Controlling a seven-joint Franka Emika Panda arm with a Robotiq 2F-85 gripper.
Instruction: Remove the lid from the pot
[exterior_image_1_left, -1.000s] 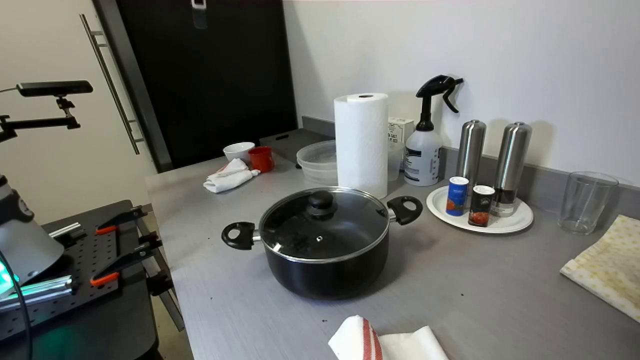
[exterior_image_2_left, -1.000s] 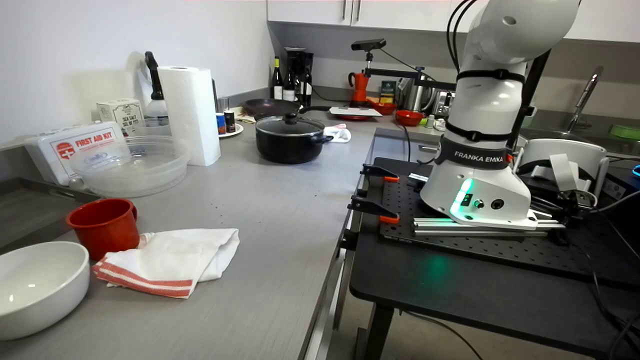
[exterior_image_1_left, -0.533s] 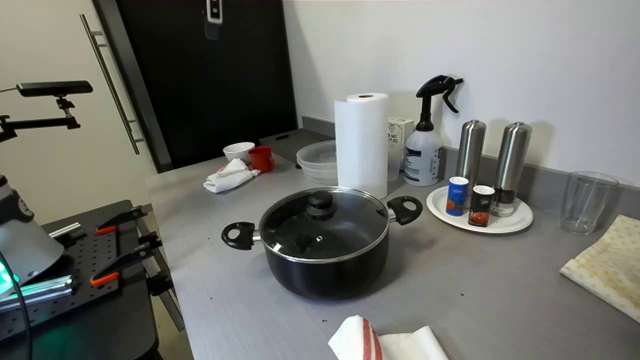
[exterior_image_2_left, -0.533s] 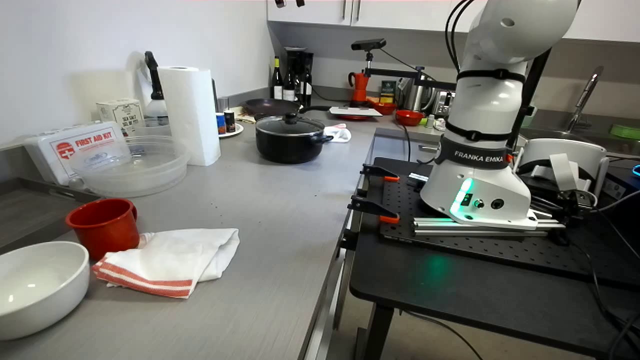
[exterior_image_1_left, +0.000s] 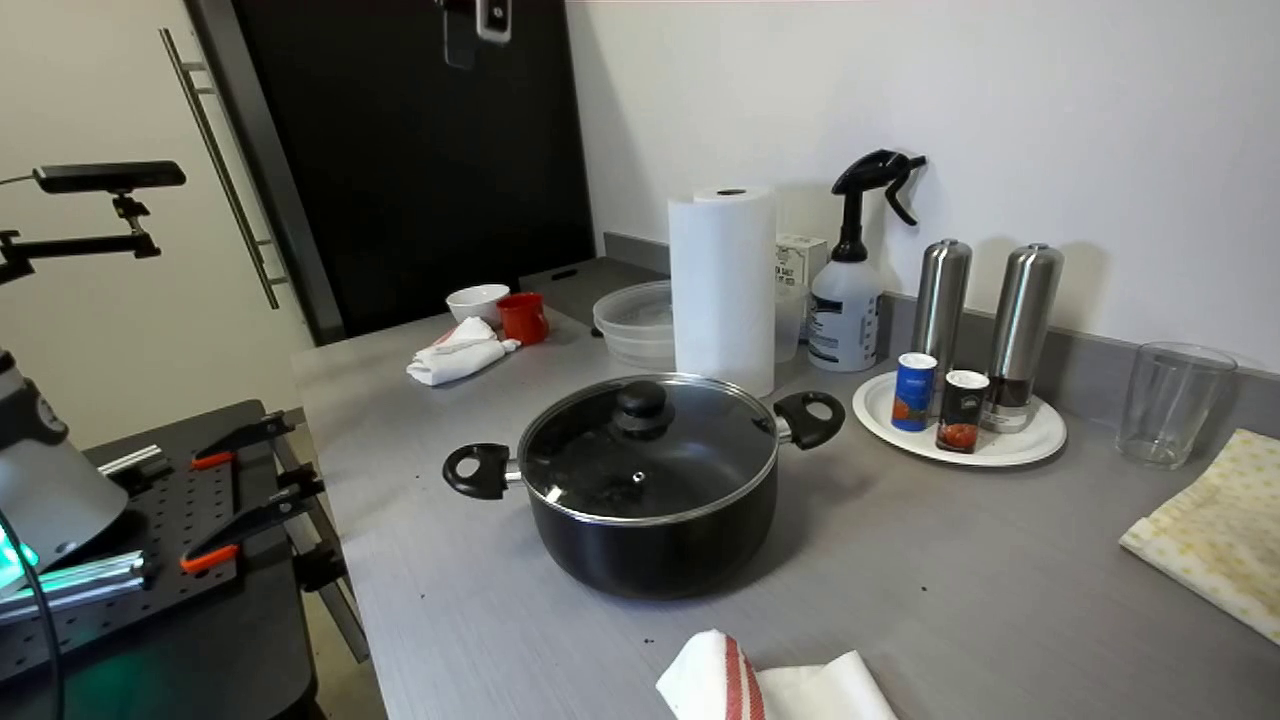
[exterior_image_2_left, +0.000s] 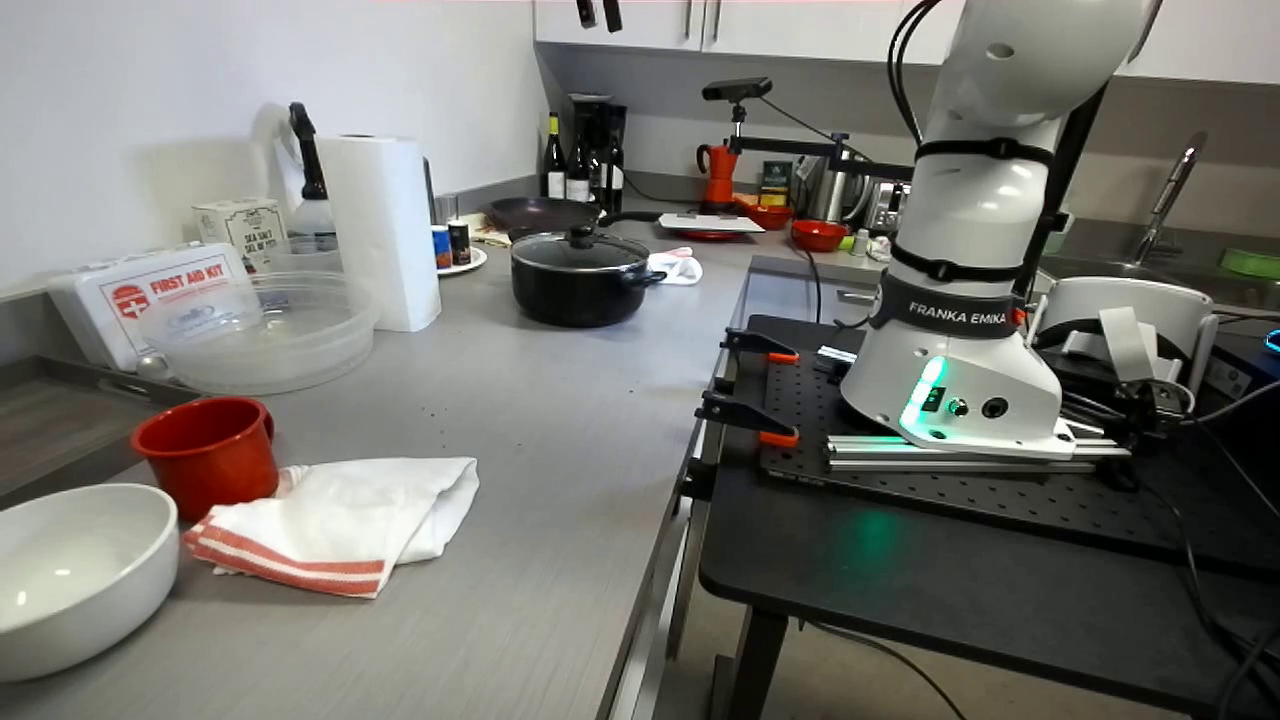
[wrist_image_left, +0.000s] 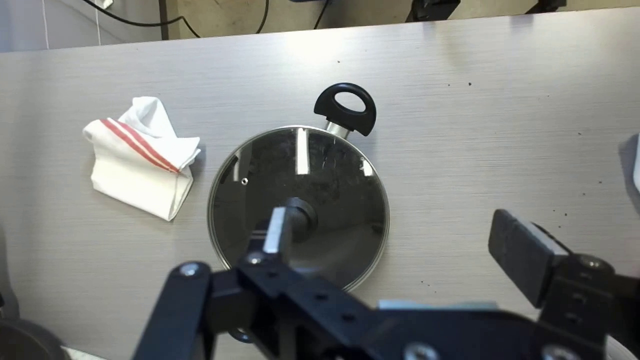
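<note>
Robotiq gripper: travelling toward the black pot, fingers standing wide apart.
Glass lid: covering the black pot, its knob probably awaiting grasping.

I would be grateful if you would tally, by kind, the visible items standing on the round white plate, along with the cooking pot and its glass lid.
Tall steel mills: 2
Small canisters, one blue and one black: 2
Cooking pot: 1
Glass lid, on the pot: 1
Total: 6
</note>
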